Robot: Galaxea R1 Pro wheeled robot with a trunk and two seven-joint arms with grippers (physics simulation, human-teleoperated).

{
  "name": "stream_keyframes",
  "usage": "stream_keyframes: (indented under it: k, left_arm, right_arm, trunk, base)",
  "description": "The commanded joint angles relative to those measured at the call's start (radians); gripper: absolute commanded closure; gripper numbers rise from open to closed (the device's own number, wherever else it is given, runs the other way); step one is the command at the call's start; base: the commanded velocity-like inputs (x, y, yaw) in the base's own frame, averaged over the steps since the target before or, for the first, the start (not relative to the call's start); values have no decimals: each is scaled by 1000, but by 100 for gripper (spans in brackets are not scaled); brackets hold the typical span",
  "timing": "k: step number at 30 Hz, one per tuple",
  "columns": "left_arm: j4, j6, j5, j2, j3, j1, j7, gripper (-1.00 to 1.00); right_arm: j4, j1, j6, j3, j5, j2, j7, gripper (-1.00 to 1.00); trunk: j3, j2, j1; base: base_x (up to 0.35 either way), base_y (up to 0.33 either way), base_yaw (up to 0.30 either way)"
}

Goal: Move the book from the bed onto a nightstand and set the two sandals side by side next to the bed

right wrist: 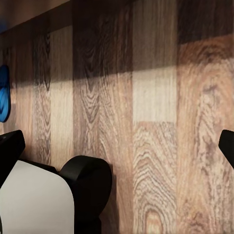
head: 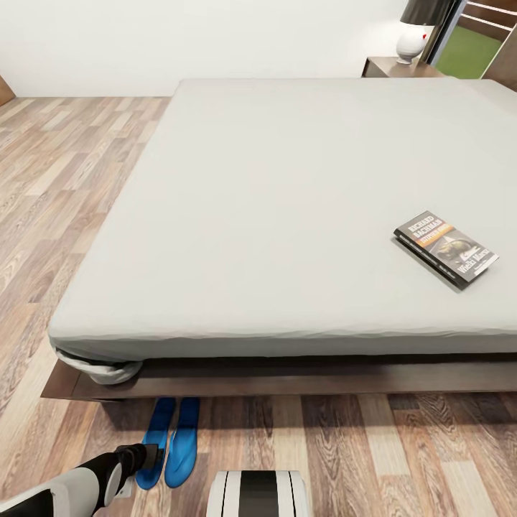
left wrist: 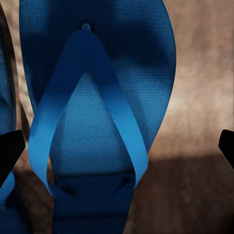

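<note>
Bed [head: 287,215]: pale grey mattress on a dark brown frame, taking up most of the head view; the sheet bunches at its near left corner. Book [head: 446,248]: dark paperback with white lettering and an orange band, lying flat on the mattress toward the near right, apart from the edge. Nightstand [head: 391,68]: dark brown, at the far right corner of the bed, carrying a lamp [head: 416,32] with a white base and dark shade. Two sandals [head: 172,441]: bright blue, lying side by side on the wooden floor [head: 359,452] just in front of the bed's near left end, heels toward the frame. Left gripper [left wrist: 117,148]: the head view shows its arm reaching to the sandals' toe end; the left wrist view adds the close detail, one sandal with its V-shaped strap between the two dark fingertips, jaws spread wide, a second sandal at the edge. Right gripper [right wrist: 117,146]: right wrist view, jaws spread over bare floor planks, a sliver of blue sandal off to one side
</note>
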Motion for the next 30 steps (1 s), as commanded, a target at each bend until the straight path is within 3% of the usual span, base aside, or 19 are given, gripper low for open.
stream_keyframes:
  k: [1,23,30]
  left_arm:
    - [-2,-4,-9,0,5,0,-2,-100]
    - [-2,-4,-9,-1,5,1,-1,-100]
    - [-2,-4,-9,-1,5,1,-1,-100]
  right_arm:
    - [0,-1,11,-3,6,0,6,-100]
    - [-1,-1,11,-3,6,0,6,-100]
    - [-1,-1,11,-3,6,0,6,-100]
  trunk:
    - [-1,0,0]
    - [-1,0,0]
    - [27,1,-3]
  base:
    - [0,0,0]
    - [0,0,0]
    - [0,0,0]
